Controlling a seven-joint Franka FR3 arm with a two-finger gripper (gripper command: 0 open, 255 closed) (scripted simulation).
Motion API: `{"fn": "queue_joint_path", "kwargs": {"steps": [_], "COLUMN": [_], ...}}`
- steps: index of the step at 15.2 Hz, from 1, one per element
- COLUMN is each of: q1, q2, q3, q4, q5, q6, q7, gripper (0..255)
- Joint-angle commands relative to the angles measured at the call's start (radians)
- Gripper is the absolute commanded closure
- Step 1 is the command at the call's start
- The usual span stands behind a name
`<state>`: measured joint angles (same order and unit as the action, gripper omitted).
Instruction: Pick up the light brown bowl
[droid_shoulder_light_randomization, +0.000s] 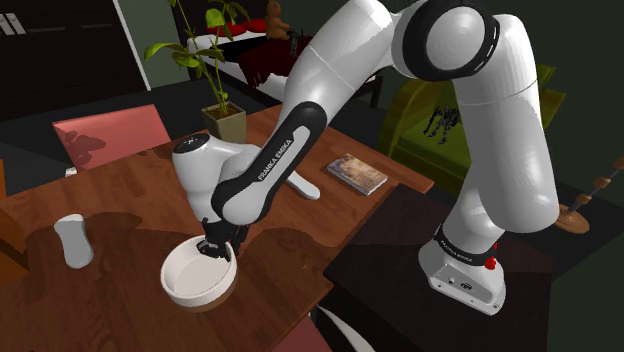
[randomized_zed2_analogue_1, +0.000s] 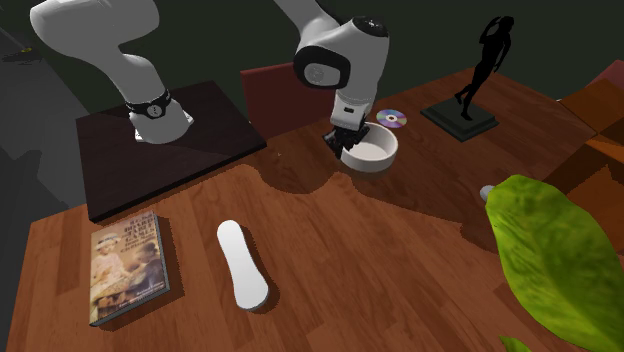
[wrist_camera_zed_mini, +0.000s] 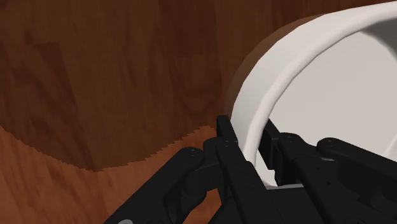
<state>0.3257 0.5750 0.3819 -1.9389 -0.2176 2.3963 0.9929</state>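
The bowl (droid_shoulder_light_randomization: 192, 280) is off-white inside with a light brown outer wall and sits low over the wooden table (droid_shoulder_light_randomization: 110, 300) near its front edge. My black gripper (droid_shoulder_light_randomization: 216, 248) comes down on the rim nearest the arm. In the wrist view the gripper (wrist_camera_zed_mini: 251, 137) is shut on the bowl (wrist_camera_zed_mini: 318, 83), one finger outside the wall and one inside. The second exterior view has the gripper (randomized_zed2_analogue_1: 345, 145) at the side of the bowl (randomized_zed2_analogue_1: 372, 152) that faces the stand. I cannot tell whether the bowl rests on the table or hangs just above it.
A white cup (droid_shoulder_light_randomization: 73, 240) stands to the shoulder view's left of the bowl. Further along the table lie a long white object (randomized_zed2_analogue_1: 243, 263) and a book (randomized_zed2_analogue_1: 128, 265). A disc (randomized_zed2_analogue_1: 391, 119), a dark statuette (randomized_zed2_analogue_1: 470, 80) and a potted plant (droid_shoulder_light_randomization: 222, 110) are also there.
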Motion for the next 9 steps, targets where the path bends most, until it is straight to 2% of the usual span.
{"fn": "queue_joint_path", "kwargs": {"steps": [1, 9], "q1": [-0.004, -0.025], "q2": [-0.016, -0.095], "q3": [0.006, 0.033], "q4": [-0.003, -0.001], "q5": [0.007, 0.044], "q6": [-0.014, -0.09], "q7": [-0.004, -0.023], "gripper": [255, 255]}}
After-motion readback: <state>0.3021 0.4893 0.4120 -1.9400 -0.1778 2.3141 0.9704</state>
